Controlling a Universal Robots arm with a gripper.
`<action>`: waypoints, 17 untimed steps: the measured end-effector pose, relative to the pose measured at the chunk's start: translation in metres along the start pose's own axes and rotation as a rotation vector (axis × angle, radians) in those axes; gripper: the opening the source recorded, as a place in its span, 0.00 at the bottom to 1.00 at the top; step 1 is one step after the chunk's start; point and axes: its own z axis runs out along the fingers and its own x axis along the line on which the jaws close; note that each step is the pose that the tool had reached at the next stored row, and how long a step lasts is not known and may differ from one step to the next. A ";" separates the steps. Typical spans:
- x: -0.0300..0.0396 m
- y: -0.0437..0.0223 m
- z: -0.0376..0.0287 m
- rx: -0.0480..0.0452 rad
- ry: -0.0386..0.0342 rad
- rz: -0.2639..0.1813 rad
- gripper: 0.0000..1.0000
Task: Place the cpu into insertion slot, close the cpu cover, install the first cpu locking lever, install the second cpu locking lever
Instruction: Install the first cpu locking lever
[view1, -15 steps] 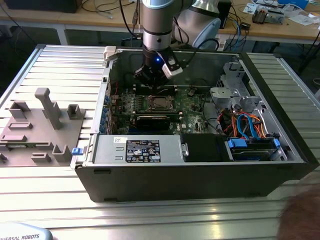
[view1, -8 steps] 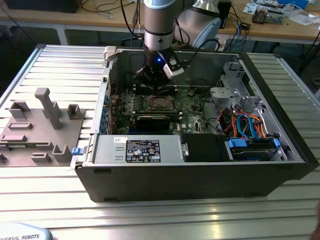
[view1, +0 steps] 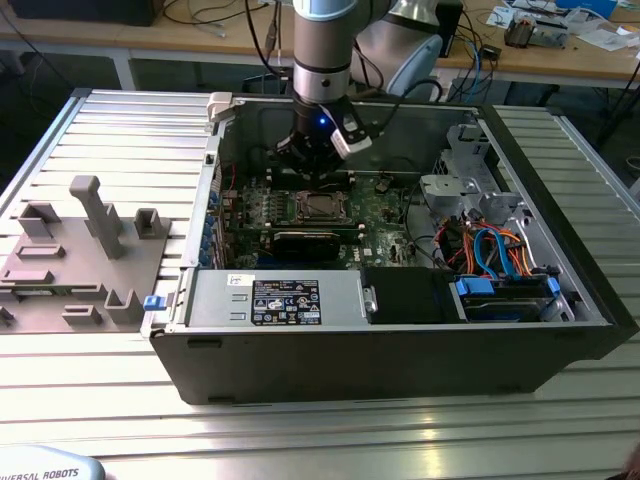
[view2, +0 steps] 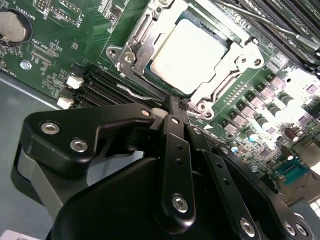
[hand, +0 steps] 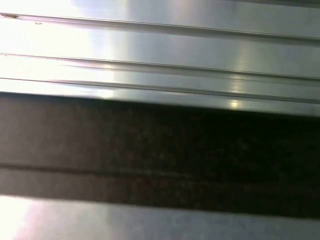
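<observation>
Black gripper (view2: 172, 107) linkages crowd the near part of the second wrist view, hiding much of the green motherboard (view2: 90, 35) beneath them. Its two fingers run together to a narrow tip with no gap between them, and that tip sits right at the edge of the cpu cover (view2: 222, 85), beside a thin wire locking lever (view2: 132, 92); whether the tip actually touches the lever or the frame I cannot tell.

Just past the tip, the cpu (view2: 192, 55) lies flat in the insertion slot (view2: 142, 70), its pale metal top washed out by glare. The silvery cover frame lies down around it, its far corners cut off by the picture's edge.

From the exterior view, the gripper (view1: 312, 165) hangs inside the open computer case (view1: 400, 350), just behind the socket (view1: 319, 207), which is too small there to show detail. A grey ridged table (view1: 120, 130) carries the case, with a grey fixture block (view1: 75, 260) lying at the exterior view's left.

Blurred metal ridges (hand: 160, 55) and a dark band (hand: 160, 150) are what the first wrist view gives; what the band belongs to cannot be made out.
</observation>
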 end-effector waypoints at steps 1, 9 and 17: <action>-0.0011 0.0000 0.0006 -0.0001 0.0000 0.000 0.11; -0.0111 -0.0001 0.0054 0.0000 0.0002 0.000 0.11; -0.0180 -0.0005 0.0089 0.0001 0.0005 0.000 0.11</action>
